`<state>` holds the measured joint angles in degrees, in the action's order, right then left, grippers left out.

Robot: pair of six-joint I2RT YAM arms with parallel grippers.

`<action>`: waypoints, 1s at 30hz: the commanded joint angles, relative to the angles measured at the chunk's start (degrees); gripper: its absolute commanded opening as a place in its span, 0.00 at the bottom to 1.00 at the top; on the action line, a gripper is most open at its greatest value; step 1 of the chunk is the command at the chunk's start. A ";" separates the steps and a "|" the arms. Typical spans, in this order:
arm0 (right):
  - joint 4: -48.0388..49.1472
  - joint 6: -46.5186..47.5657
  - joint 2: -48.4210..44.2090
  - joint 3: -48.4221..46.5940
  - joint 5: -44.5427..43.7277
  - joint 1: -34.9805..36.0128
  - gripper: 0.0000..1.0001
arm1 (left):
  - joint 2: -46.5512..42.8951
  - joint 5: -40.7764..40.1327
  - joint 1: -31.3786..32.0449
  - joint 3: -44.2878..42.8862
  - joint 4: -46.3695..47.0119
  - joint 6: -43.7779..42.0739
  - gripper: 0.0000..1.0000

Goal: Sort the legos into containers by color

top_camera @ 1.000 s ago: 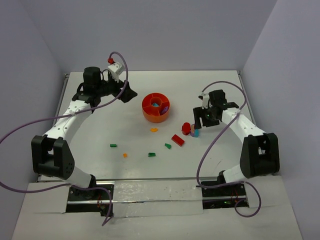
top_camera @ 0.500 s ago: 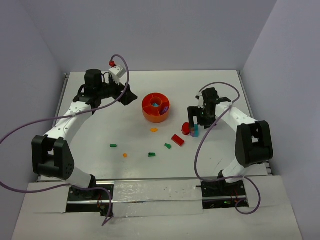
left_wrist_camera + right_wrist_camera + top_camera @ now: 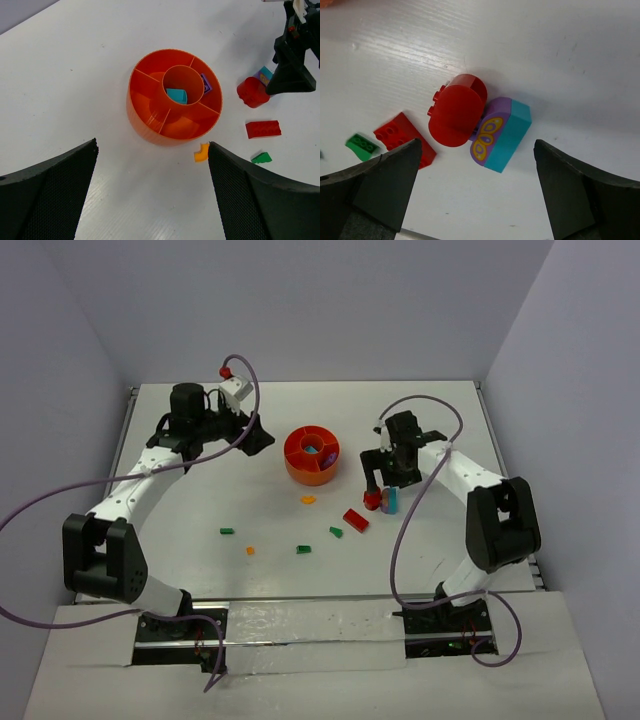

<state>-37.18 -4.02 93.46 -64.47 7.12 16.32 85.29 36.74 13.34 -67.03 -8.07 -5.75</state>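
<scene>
Operator: What is the state at the right side?

Inspector: Your right gripper [image 3: 477,150] hangs over the table [image 3: 570,60] with its jaws spread wide and nothing between them. Directly below lie the red round piece [image 3: 456,111] and the teal-and-purple block [image 3: 502,135], touching one another. The red brick [image 3: 402,137] and a green brick [image 3: 362,144] lie just beside them. Your left gripper [image 3: 152,146] is likewise wide apart and empty, held up to the left of the orange bowl [image 3: 150,127]. The bowl holds a teal piece [image 3: 176,95] in its hub and a purple piece [image 3: 206,83] in one wedge.

Operator: How will the round piece handle?

Inspector: Judged hard, light, glossy plastic — stiff and not fragile, but apt to roll or slip out from the pads. It appears to lie on its side with the studs pointing sideways. You would do best to take it across its flat faces, not over the curve. Note the block pressed against it — a finger coming down on that side has no gap and may shove both.
</scene>
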 commanded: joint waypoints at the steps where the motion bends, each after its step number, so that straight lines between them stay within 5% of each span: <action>1: 2.55 21.91 -5.62 -0.76 4.85 -1.44 1.00 | -2.32 1.81 0.19 0.20 -1.57 -2.82 0.97; 8: -9.00 60.57 -4.55 -3.27 18.68 -5.44 1.00 | -2.14 3.38 0.28 -1.26 -4.14 -4.88 0.97; 11: -16.28 69.32 -1.80 -6.68 21.09 -6.16 1.00 | -2.32 3.65 0.35 -1.35 -4.37 -4.97 0.98; 30: -13.36 71.95 7.21 -4.62 27.14 -7.45 1.00 | -2.71 2.46 0.54 -0.17 -4.28 -5.06 0.98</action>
<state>-52.67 67.94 99.60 -70.00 32.78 9.17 84.31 38.39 13.42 -66.94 -13.10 -10.79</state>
